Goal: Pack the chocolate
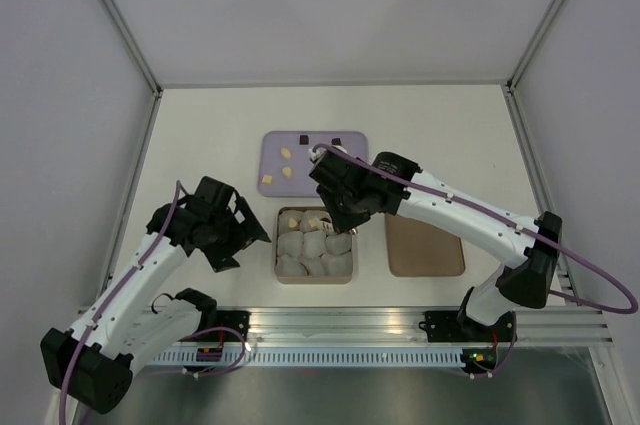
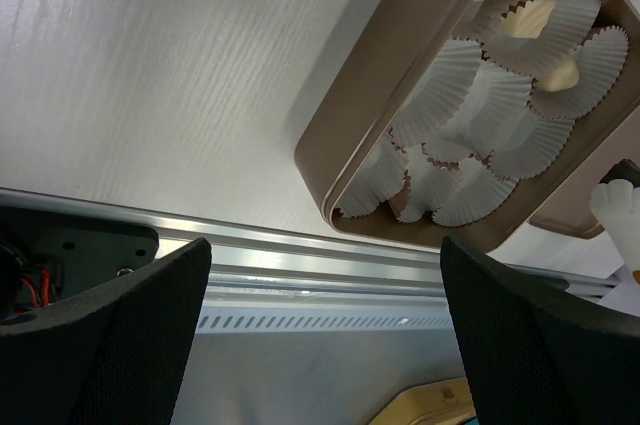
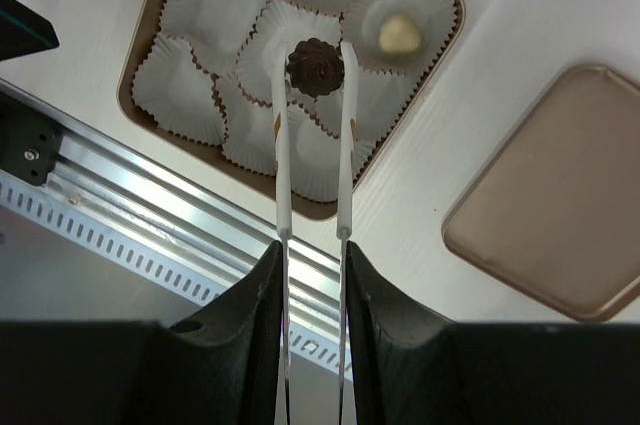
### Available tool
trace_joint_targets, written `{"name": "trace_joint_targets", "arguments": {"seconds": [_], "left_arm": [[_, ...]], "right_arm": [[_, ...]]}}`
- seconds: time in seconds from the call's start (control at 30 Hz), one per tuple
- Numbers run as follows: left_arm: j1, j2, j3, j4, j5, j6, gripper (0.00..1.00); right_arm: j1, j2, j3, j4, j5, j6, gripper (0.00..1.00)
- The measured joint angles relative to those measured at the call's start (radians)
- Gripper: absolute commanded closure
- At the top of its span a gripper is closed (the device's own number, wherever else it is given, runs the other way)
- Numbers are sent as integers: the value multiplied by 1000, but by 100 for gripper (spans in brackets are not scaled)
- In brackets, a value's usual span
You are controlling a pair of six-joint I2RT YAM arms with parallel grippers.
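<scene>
Clamping a dark chocolate (image 3: 316, 65) between its thin white tips, the right pincer (image 3: 313, 80) hangs over the paper cups (image 3: 195, 95) in the brown box (image 2: 390, 65); two pale chocolates (image 3: 398, 33) sit in cups nearby; the left pincer (image 2: 325, 325) gapes wide beside the box

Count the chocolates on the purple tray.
5: two dark chocolates at the far edge, three pale chocolates on the left of the purple tray; the right arm may hide more.
</scene>
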Motion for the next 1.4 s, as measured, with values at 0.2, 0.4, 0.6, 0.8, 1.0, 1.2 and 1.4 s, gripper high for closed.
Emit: {"name": "trace_joint_targets", "arguments": {"seconds": [0.2,0.4,0.6,0.8,1.0,1.2,1.4], "left_arm": [[0,23,0,-21,21,1,0],[0,29,0,-40,27,1,0],[0,11,0,-54,27,1,0],[0,-28,0,-61,27,1,0],[0,-30,0,-72,27,1,0],[0,-18,2,-78,27,1,1],[0,8,24,-85,28,2,0]], "right_arm": [[29,10,-7,-40,22,28,81],[30,20,-58,-57,22,32,82],[32,21,-79,-64,20,28,81],[39,35,-92,-64,14,12,81],[45,77,-93,-57,13,6,81],[47,119,-93,-55,20,6,81],[47,137,-93,-49,29,10,80]]}}
